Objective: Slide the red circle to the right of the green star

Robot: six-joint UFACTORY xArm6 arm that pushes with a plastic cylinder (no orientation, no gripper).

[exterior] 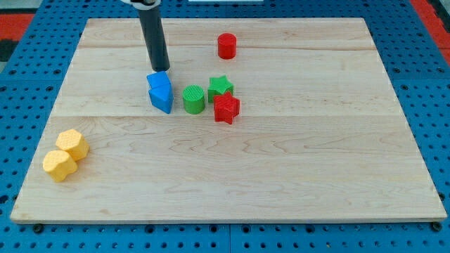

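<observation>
Count on wooden board (295,183): two red, two green, two yellow, two blue blocks. Red circle (226,46) stands alone near the view's top, well apart from green star (220,87), above it. Red star (226,108) touches the green star from below; green cylinder (193,99) just left of them. Two blue blocks (160,92) pressed together. Yellow pair (65,154), hexagon and heart, touching, at view's left. No containers. My tip (161,70): bare rod, no jaws, at the blue blocks' top edge
</observation>
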